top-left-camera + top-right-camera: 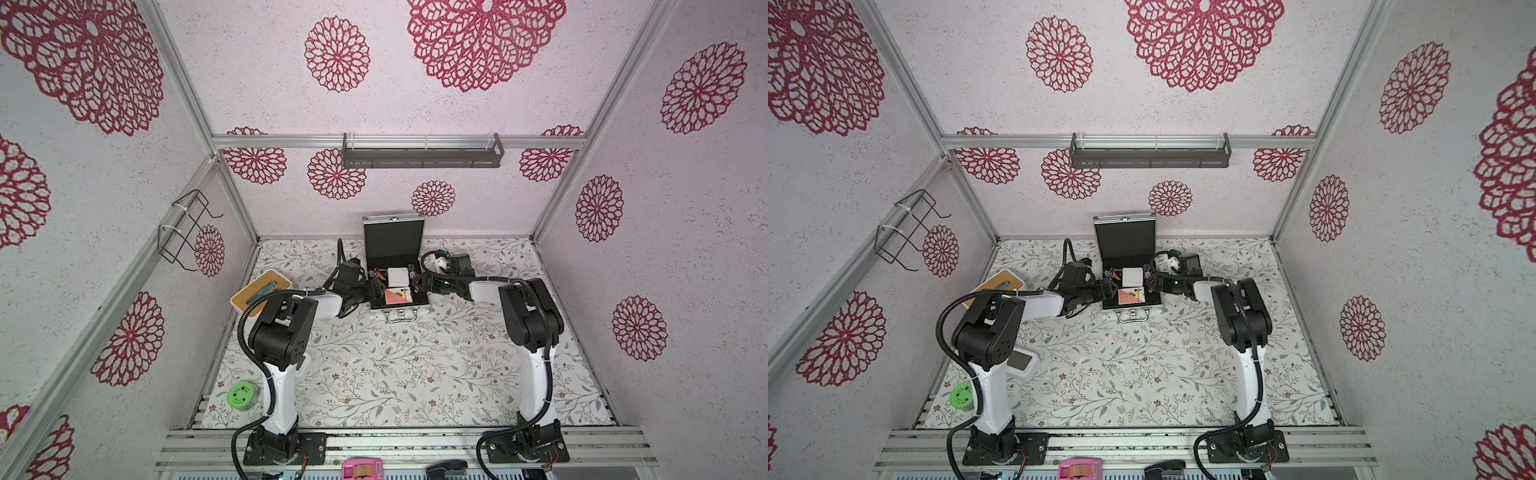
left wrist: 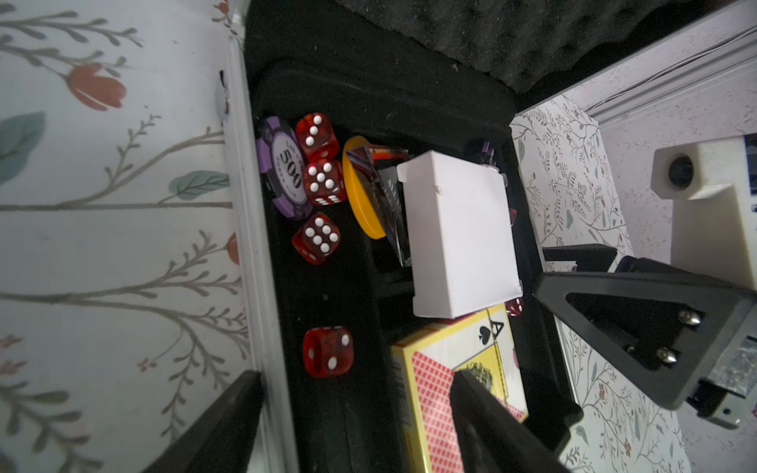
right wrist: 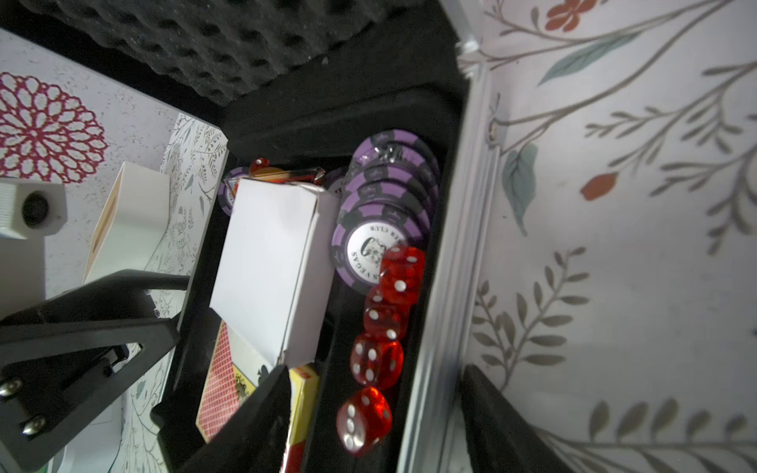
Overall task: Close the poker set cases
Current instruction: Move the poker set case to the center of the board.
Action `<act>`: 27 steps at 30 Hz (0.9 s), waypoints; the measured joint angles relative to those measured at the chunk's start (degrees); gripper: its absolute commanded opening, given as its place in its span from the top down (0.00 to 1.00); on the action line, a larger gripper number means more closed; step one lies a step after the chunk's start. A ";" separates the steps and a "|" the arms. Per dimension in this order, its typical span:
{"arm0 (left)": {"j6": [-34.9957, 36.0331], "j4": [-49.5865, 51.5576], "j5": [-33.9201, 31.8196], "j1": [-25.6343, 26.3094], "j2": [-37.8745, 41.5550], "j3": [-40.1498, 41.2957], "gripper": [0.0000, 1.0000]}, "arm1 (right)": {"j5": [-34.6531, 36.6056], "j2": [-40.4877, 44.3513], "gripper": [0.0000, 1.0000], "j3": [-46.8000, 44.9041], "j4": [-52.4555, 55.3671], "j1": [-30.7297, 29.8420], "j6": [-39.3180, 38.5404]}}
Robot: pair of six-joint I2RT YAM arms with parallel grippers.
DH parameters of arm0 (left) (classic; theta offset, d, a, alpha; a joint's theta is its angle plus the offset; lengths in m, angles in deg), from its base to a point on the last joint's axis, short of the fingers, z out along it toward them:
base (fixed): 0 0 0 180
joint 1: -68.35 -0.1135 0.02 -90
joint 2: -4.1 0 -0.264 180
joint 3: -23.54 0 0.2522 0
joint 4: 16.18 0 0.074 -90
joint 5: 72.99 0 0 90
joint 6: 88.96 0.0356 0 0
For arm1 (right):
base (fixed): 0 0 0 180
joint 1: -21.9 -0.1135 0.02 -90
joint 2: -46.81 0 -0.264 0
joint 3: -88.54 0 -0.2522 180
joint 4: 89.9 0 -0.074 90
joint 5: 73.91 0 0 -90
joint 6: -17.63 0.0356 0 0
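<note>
Entry: the bench holds 1 square silver ribbed-aluminium poker case [image 1: 392, 243]. It lies open on the floral-covered table [image 1: 415, 374]. The lid stands upright with its black egg-crate foam facing the arms. The chrome handle [image 1: 401, 318] is on the near wall. There are 2 arms, one at each side wall of the case.

Left gripper [image 2: 356, 381]: jaws apart, astride the case's left wall. One of its fingers [image 2: 217, 426] is outside over the table and the other is inside the case. Neither visibly presses the wall.
Ahead of its tips:
- 4 red translucent dice [image 2: 327, 352], the nearest alone and 3 clustered farther on
- 1 purple-and-white chip marked 500 [image 2: 282, 172], just beside that cluster against the wall
- 1 yellow disc [image 2: 360, 196]
- 1 plain white card box [image 2: 458, 233]
- 1 red-backed card deck [image 2: 442, 368] showing an ace of spades, under the inner finger

Right gripper [image 3: 375, 370]: jaws likewise apart, astride the right wall, one finger in and one out.
Ahead of its inner finger:
- 4 dice in a line along the wall [image 3: 377, 360]
- a row of purple chips [image 3: 389, 192] beyond them; I count 5 rims, the back ones partly hidden

The white card box and the deck lie to its inner side.

Well apart, out past the left gripper's wrist: 1 white box with a wooden top [image 1: 259, 293].
</note>
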 measured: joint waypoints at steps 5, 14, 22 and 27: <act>1.25 0.87 -0.04 0.02 0.79 1.46 0.23 | 0.85 2.25 0.37 -4.00 -2.12 -0.96 1.36; 3.91 4.98 -0.17 0.07 4.74 4.79 0.23 | 3.39 9.88 0.38 -15.54 -5.38 -4.28 4.22; 4.57 6.64 -1.18 0.98 9.07 9.62 0.23 | 6.01 15.43 0.40 -24.00 -8.13 -7.52 6.01; 5.14 8.20 -2.34 2.69 10.40 10.60 0.22 | 7.02 17.97 0.40 -27.76 -9.64 -7.91 7.45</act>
